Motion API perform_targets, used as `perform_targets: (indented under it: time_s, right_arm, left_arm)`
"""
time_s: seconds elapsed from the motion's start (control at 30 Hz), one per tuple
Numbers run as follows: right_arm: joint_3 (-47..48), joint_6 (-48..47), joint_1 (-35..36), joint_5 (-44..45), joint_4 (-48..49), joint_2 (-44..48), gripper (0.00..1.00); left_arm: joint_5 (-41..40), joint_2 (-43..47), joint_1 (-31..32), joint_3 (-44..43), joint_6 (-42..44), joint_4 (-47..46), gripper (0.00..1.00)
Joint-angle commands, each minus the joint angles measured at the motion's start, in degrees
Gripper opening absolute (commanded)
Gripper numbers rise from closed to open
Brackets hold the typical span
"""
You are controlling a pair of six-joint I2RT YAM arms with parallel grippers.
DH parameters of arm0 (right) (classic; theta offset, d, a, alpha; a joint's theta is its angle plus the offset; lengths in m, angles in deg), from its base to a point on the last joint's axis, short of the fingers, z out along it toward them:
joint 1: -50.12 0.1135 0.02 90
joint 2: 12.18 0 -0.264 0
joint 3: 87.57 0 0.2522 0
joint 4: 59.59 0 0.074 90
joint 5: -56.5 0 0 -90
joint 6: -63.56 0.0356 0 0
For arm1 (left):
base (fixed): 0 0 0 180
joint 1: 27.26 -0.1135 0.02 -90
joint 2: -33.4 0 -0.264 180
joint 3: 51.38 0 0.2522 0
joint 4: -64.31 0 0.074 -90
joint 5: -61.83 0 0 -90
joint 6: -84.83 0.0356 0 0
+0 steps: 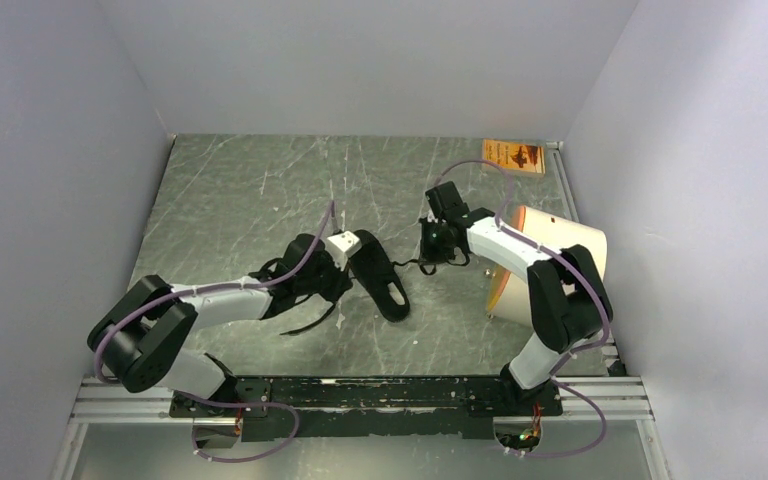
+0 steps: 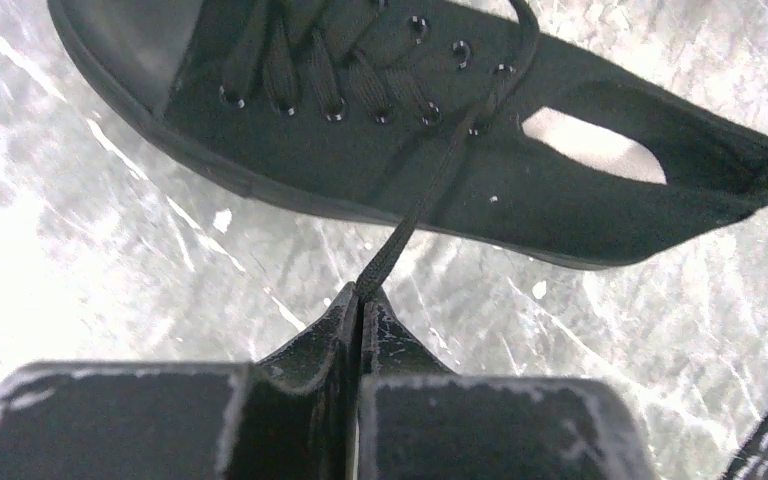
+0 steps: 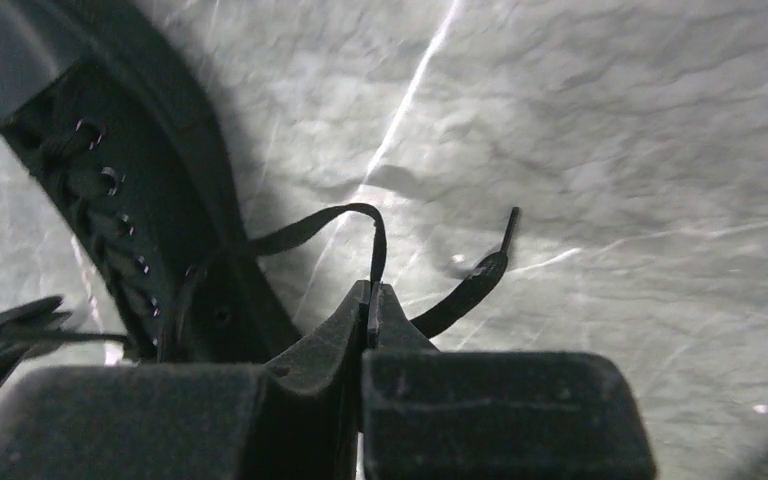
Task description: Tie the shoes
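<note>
The all-black low-top shoe lies on the grey marbled table between my two arms. It also shows in the left wrist view and at the left of the right wrist view. My left gripper is just left of the shoe, shut on one black lace that runs taut from the eyelets to my jaws. My right gripper is to the right of the shoe, shut on the other lace, whose free end curls on the table beyond my jaws.
A cream-and-orange curved cylinder stands at the right, behind my right arm. An orange card lies at the far right corner. Grey walls close in the table on three sides. A loose lace end lies by my left gripper.
</note>
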Motion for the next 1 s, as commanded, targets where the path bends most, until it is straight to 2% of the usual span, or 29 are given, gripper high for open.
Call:
perform_targets:
  time_s: [0.0, 0.13, 0.23, 0.37, 0.53, 0.67, 0.73, 0.8, 0.97]
  right_arm:
    - [-0.50, 0.45, 0.74, -12.71, -3.20, -1.41, 0.00]
    - [-2.92, 0.44, 3.29, -22.30, -2.09, -1.50, 0.00]
    - [-2.70, 0.67, 4.86, -24.86, -0.82, -0.22, 0.00]
    - [-1.12, 1.28, 2.04, -20.57, -3.28, 1.63, 0.00]
    - [1.90, 1.15, -0.63, -8.18, -8.17, 4.07, 0.00]
    - [4.97, -1.83, -2.67, -6.49, -9.02, 4.30, 0.00]
    - [8.30, -2.98, -2.99, -8.36, -9.50, 2.86, 0.00]
    - [11.14, -2.76, -3.01, -14.59, -8.32, 1.60, 0.00]
    - [14.57, 4.32, -2.90, -26.93, 1.00, -0.22, 0.00]
  left_arm:
    - [3.18, 1.28, 0.42, 4.00, -8.43, -7.34, 0.05]
    - [5.90, 1.33, 0.58, 5.25, -12.62, -12.00, 0.05]
    - [6.06, 2.20, 0.60, 5.69, -12.76, -12.87, 0.05]
    - [7.63, 2.82, 0.54, 4.95, -11.11, -10.87, 0.05]
    - [8.64, 5.27, 0.69, 5.78, -11.01, -12.47, 0.05]
    - [8.68, 6.52, 0.75, 6.25, -10.72, -14.89, 0.05]
    - [9.02, 6.23, 0.92, 6.21, -9.97, -16.47, 0.05]
    - [8.91, 5.21, 1.20, 5.46, -8.91, -16.73, 0.05]
    - [8.56, 1.87, 1.33, 3.53, -7.18, -16.65, 0.05]
